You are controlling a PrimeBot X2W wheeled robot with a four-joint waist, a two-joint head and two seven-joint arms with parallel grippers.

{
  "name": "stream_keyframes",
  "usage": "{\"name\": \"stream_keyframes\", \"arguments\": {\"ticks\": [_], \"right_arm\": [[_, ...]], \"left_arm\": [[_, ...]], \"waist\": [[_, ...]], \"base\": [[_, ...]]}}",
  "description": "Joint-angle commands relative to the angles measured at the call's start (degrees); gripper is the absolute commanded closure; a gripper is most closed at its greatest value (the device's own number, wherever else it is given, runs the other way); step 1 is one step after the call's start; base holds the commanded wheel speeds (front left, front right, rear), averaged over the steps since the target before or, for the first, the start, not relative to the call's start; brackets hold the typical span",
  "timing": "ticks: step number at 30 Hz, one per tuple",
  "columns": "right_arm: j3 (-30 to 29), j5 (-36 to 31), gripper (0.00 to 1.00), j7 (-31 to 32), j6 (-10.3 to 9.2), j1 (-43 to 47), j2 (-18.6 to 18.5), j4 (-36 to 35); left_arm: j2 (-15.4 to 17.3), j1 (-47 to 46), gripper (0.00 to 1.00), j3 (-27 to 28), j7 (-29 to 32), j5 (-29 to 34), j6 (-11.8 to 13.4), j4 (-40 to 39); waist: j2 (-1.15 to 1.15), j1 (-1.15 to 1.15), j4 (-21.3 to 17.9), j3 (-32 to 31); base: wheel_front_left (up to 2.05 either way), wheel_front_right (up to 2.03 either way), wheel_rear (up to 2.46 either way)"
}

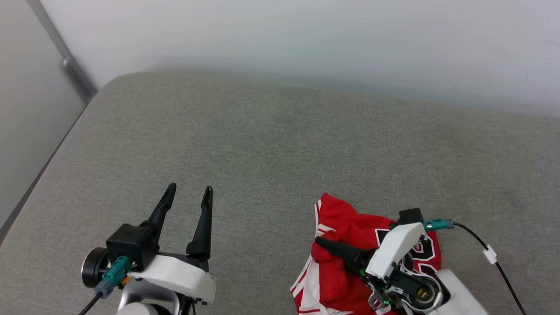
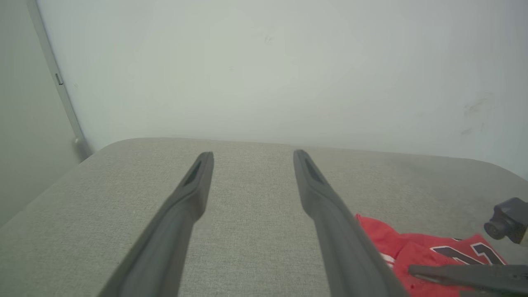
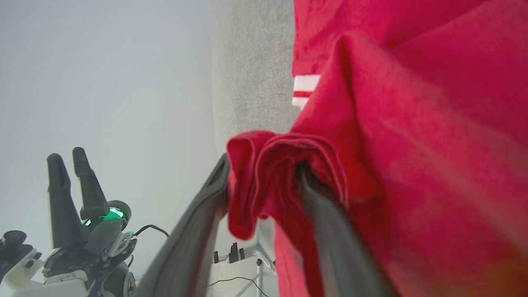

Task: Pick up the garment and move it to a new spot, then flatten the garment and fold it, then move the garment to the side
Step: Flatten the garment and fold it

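- The left gripper (image 1: 190, 188) is hovering at near left, fingers spread and holding nothing, well apart from the jersey;
- The grey upholstered surface (image 1: 280, 144) is stretching between and beyond, offering open room leftward and farther;
- The red jersey (image 1: 345, 218) is lying crumpled at near right; the right gripper (image 3: 264, 165), pointing left, is letting go of a fold of it.

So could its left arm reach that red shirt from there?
Probably yes: only bare grey cushion lies between the open left tool and the garment to its right. The right tool is releasing a fold.
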Motion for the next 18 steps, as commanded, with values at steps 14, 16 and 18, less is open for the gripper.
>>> {"name": "stream_keyframes", "arguments": {"ticks": [14,16,18], "right_arm": [[12.84,-19.32,0.0,-6.93,-0.01,-2.75,-9.94,-13.02],[12.45,-24.93,0.0,-9.85,-0.01,-2.48,-12.35,-14.34],[10.82,-30.39,0.0,-12.7,-0.01,-1.73,-14.26,-15.15]], "left_arm": [[0.38,1.1,0.0,0.95,-1.19,-0.82,0.88,1.63],[0.48,1.42,0.0,1.17,-1.38,-0.94,1.27,1.67],[0.51,2.03,0.0,1.39,-1.51,-1.12,1.61,1.73]], "waist": [[0.0,0.0,-4.6,-1.56],[0.0,0.0,-5.5,-1.98],[0.0,0.0,-6.39,-2.25]], "base": [[0.0,0.0,0.0],[0.0,0.0,0.0],[0.0,0.0,0.0]]}}
